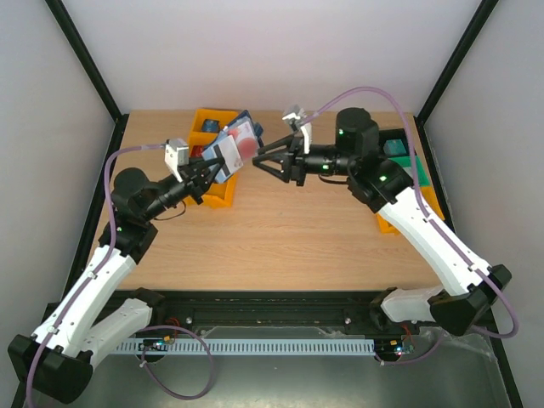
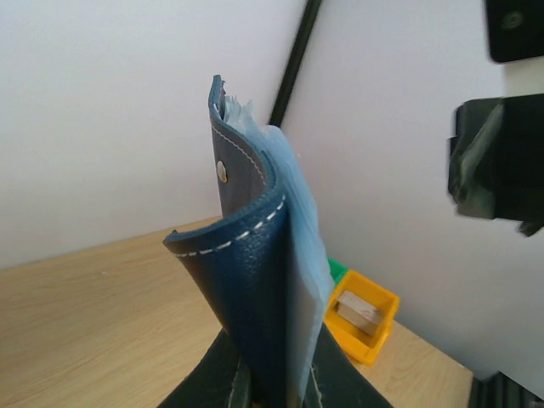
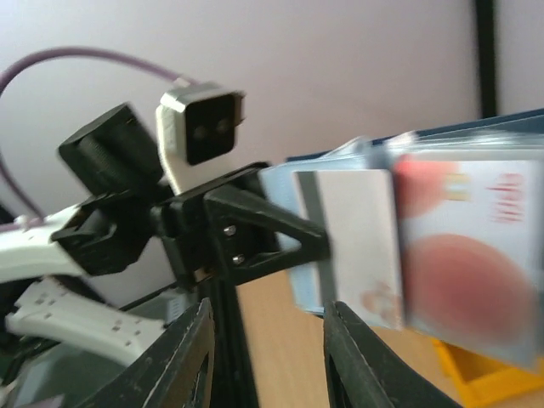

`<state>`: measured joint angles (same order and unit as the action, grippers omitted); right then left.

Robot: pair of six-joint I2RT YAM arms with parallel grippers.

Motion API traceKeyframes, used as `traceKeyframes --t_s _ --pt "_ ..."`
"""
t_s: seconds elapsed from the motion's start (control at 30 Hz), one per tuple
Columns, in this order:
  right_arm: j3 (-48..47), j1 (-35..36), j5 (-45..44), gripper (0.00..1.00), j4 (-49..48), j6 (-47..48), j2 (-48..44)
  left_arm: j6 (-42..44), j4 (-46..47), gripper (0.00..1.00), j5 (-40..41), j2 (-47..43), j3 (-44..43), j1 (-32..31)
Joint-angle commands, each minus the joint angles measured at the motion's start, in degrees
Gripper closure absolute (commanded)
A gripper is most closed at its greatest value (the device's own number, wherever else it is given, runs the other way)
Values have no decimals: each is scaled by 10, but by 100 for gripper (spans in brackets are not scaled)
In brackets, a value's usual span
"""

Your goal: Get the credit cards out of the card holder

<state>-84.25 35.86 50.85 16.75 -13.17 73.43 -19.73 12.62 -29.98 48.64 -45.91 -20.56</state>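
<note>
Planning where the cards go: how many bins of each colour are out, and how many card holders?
Yellow bins: 4
Green bin: 1
Black bin: 1
Card holder: 1
Total: 7

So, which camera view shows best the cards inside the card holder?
The right wrist view: the card holder faces it, and a red-marked card shows, though blurred. The top view shows them small; the left wrist view sees only the holder's edge.
</note>
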Motion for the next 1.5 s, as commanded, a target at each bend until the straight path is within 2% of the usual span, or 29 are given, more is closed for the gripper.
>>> traceKeyframes --t_s 0.0,0.23,0.5,0.63,0.77,0.9,1.03,1.17,1.2,1.27,1.47 --pt "7 22 79 65 -56 -20 25 -13 78 98 -92 -2 -9 3" --pt "10 19 59 60 -73 0 21 -27 123 98 -188 -3 -8 1" --pt "22 14 54 61 -63 -6 23 -25 147 98 -216 -3 -7 -3" --pt "26 14 58 71 -70 -13 25 -21 150 98 -223 -3 -7 -7" --pt "28 15 64 74 -83 -29 33 -21 152 98 -222 -1 -7 -12" --pt "30 19 70 84 -89 -35 40 -19 152 98 -223 0 -7 -17" --pt "33 27 81 88 -106 -45 44 -19 155 98 -222 3 -7 -21" --pt "36 36 101 85 -126 -54 46 -20 156 98 -221 5 -7 -24" --pt "38 37 106 87 -133 -58 44 -21 155 98 -221 5 -7 -25" --pt "41 37 113 97 -141 -60 39 -21 154 98 -221 5 -6 -26" --pt "55 33 103 98 -143 -39 16 -18 140 97 -214 4 -5 -26"
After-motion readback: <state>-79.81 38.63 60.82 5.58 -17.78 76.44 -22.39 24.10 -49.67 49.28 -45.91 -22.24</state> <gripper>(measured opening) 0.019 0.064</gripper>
